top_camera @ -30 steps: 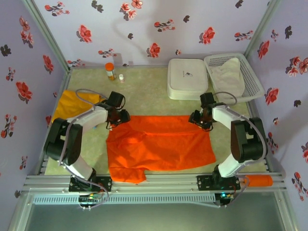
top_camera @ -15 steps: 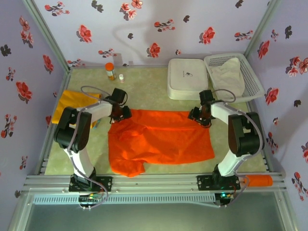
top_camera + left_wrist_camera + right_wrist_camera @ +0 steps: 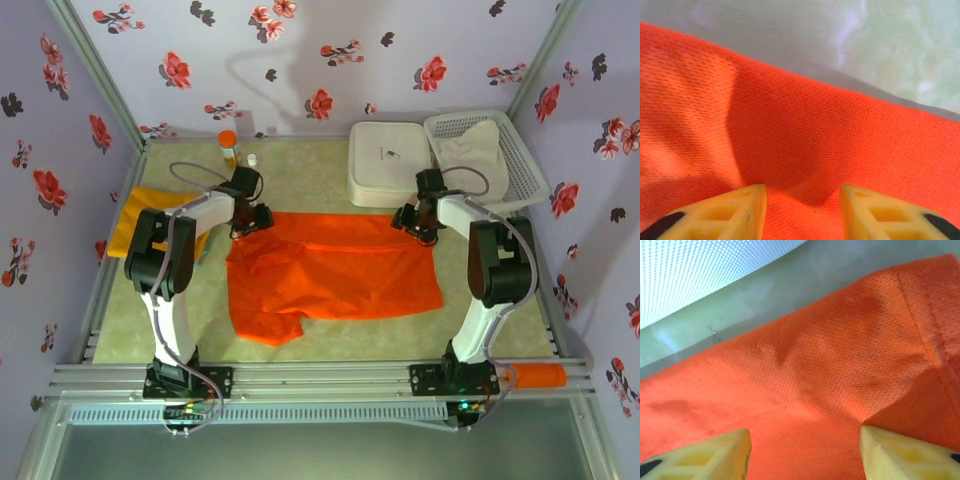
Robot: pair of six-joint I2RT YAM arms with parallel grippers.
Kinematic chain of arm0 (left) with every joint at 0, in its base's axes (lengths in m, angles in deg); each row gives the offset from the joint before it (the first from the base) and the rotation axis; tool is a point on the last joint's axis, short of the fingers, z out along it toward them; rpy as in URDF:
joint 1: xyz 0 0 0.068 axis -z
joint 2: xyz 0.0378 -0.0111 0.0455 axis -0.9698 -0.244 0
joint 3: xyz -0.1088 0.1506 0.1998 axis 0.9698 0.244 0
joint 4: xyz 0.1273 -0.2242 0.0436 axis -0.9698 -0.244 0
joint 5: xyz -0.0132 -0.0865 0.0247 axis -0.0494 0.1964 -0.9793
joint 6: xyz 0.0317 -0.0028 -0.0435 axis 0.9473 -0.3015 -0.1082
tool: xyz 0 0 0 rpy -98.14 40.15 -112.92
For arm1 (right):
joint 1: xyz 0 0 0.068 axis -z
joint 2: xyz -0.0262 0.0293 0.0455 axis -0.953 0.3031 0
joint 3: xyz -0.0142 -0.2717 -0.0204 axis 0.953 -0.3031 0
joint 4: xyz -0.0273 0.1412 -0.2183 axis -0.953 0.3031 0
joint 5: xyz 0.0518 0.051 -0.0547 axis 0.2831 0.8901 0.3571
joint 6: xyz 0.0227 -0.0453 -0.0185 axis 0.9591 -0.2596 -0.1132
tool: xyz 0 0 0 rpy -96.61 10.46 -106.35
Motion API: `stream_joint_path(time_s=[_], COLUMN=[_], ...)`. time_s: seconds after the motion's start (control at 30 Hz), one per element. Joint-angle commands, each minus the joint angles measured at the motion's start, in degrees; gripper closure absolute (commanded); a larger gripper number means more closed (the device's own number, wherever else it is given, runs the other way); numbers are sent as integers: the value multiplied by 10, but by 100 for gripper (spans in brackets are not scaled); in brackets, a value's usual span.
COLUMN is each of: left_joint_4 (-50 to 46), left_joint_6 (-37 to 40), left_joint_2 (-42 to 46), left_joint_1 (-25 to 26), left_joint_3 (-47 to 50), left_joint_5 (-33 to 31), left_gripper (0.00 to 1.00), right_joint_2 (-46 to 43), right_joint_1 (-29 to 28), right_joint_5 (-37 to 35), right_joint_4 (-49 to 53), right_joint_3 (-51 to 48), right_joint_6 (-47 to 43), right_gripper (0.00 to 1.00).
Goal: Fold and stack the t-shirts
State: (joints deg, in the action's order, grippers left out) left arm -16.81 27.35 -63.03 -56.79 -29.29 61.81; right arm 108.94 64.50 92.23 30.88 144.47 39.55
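Observation:
The orange-red t-shirt lies spread on the green mat in the middle, with a bunched sleeve at its near left corner. My left gripper is at the shirt's far left corner. Its yellow fingers stand apart, with orange mesh fabric flat between and below them; the left gripper is open. My right gripper is at the far right corner, also open over the fabric. The yellow-orange t-shirt lies folded flat at the left wall, behind the left arm.
A white box and a white basket holding a pale cloth stand at the back right. An orange pill bottle and a small white bottle stand at the back. Floral walls close in three sides.
Both grippers have moved toward the back wall, drawing the shirt's far edge with them. The whole shirt has shifted back from the near rail. Both pairs of jaws have widened.

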Motion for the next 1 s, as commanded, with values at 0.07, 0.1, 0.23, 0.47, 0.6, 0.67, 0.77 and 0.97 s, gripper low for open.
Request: stream_joint_path(time_s=[0.07, 0.1, 0.23, 0.47, 0.6, 0.67, 0.77, 0.97], left_joint_4=[-45, -46, -64, -115, -141, -161, -192, -265], left_joint_6=[17, 16, 12, -20, -44, -60, -98, -197], left_joint_2=[88, 111, 202, 347, 446, 491, 559, 663], left_joint_1=[0, 3, 16, 31, 36, 39, 53, 111], left_joint_3=[10, 17, 43, 138, 233, 269, 324, 409], left_joint_5=[4, 4, 5, 5, 3, 3, 4, 4], left_gripper=[50, 48, 45, 43, 42, 41, 44, 47], right_joint_2=[-97, -117, -192, -290, -302, -312, -326, -343], right_joint_1=[1, -2, -14, 20, 24, 24, 24, 24], right_joint_5=[-6, -13, -41, 47, 30, 23, 12, -32], right_joint_4=[33, 44, 75, 24, 50, 56, 56, 65], right_joint_3=[-9, -10, -27, -133, -167, -182, -201, -220], right_joint_6=[-25, -31, -31, 31, 30, 28, 25, 58], right_gripper=[28, 27, 6, 1, 1, 1, 1, 9])
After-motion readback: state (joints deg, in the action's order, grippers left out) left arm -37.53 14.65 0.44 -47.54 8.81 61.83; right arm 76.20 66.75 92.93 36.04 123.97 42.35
